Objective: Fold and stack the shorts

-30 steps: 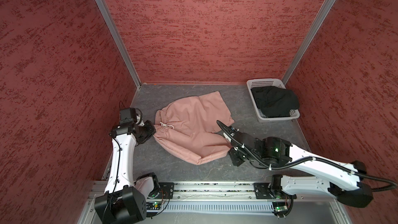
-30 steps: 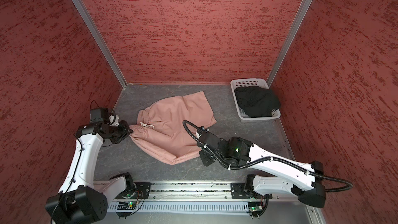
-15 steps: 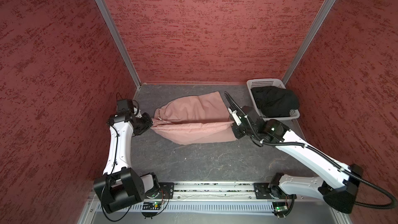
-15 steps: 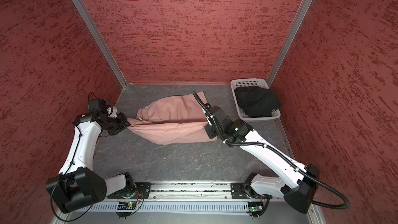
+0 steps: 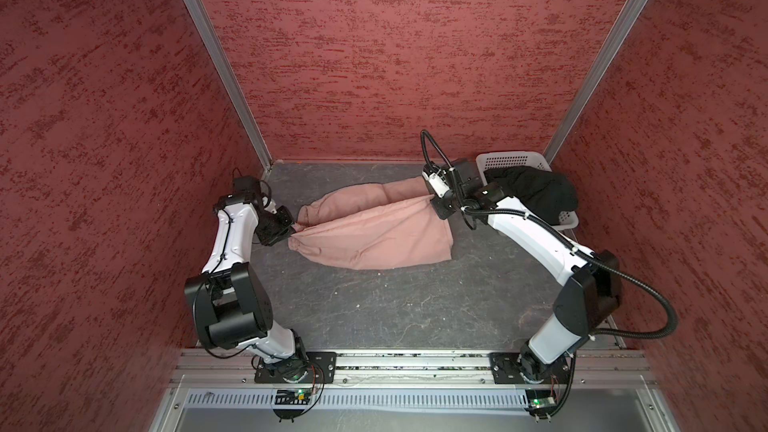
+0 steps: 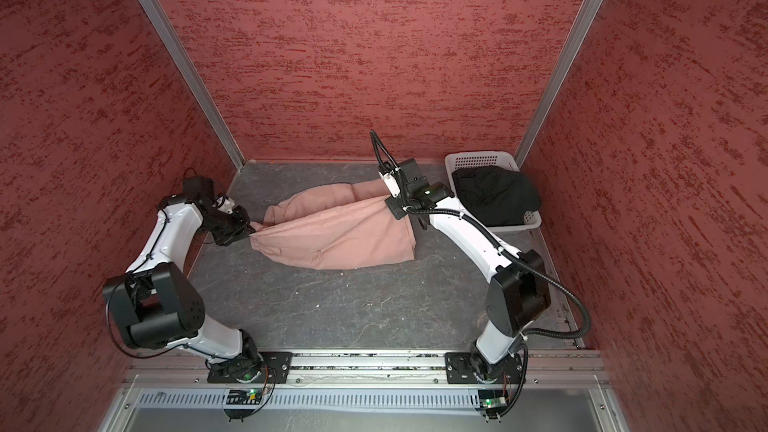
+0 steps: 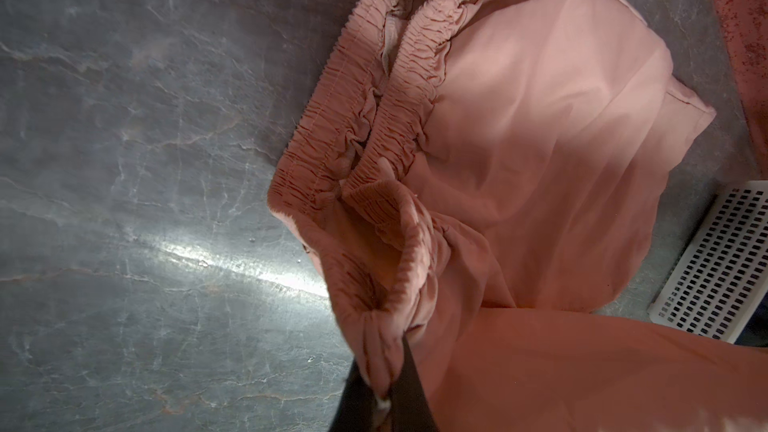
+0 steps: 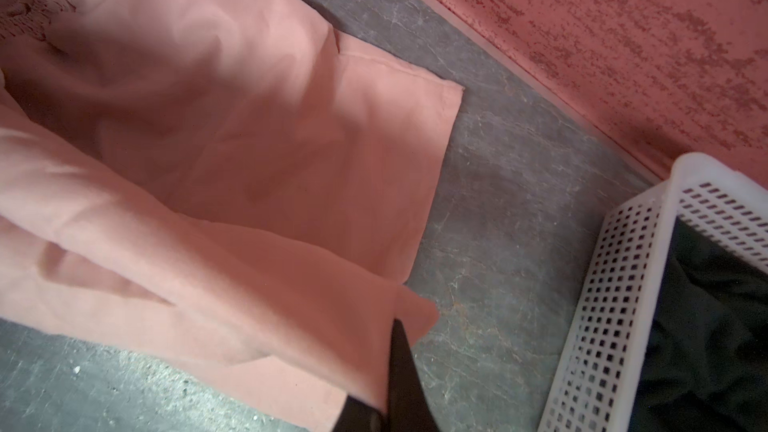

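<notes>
Pink shorts (image 5: pixel 374 238): mid-table, half lifted. Likely light, limp and slippery.
Left gripper (image 5: pixel 293 229) pinches the waistband, right gripper (image 5: pixel 432 201) a leg hem, both sound holds.
Black shorts (image 5: pixel 532 191): in the basket (image 5: pixel 515 157).

The table (image 5: pixel 374 305) is a dark grey slab veined with pale, marble-like lines, walled in red on three sides, bare across its near half in both top views apart from a few small pale specks. The pink shorts (image 5: pixel 374 234) lie across its far half, gathered waistband to the left and leg hems to the right; in the right wrist view one leg lies flat on the grey surface while another layer hangs raised above it. A white perforated basket (image 5: pixel 511 157) stands in the far right corner, near the hems but apart from them
</notes>
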### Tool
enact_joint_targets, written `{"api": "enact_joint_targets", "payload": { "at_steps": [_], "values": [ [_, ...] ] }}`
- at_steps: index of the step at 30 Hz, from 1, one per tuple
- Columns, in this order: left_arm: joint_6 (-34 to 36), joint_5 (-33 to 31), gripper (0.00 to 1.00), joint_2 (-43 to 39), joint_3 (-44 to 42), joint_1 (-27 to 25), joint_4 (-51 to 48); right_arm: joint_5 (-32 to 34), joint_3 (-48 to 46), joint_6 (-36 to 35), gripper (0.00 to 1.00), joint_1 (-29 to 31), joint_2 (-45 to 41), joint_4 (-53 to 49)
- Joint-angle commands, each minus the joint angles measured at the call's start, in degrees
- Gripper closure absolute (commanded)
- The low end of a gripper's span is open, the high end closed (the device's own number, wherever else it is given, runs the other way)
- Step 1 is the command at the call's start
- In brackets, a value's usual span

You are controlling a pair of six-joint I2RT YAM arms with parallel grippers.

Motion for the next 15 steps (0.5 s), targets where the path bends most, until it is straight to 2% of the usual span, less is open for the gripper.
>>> {"api": "enact_joint_targets", "payload": {
  "at_steps": [1,7,11,15],
  "values": [
    [0.65,-1.52,1.0,3.98,5.05,-0.45,0.57,-1.78,4.44,-4.4,1.0,-1.45,3.9,3.26],
    [1.12,-8.06,1.0,7.86,12.17,-5.24,-1.38,-2.1,7.94,-5.06,1.0,-2.53,7.4,5.97],
    [0.16,-7.96,1.0,3.55,12.19,-5.04,0.43,-2.46,6.91,-5.1,1.0,-2.58,4.56,8.22],
    [-0.13,-8.37,1.0,-2.52,10.93,-5.1,-0.52,-5.31,2.2,-3.71,1.0,-2.49,-3.03,9.33]
  ]
}}
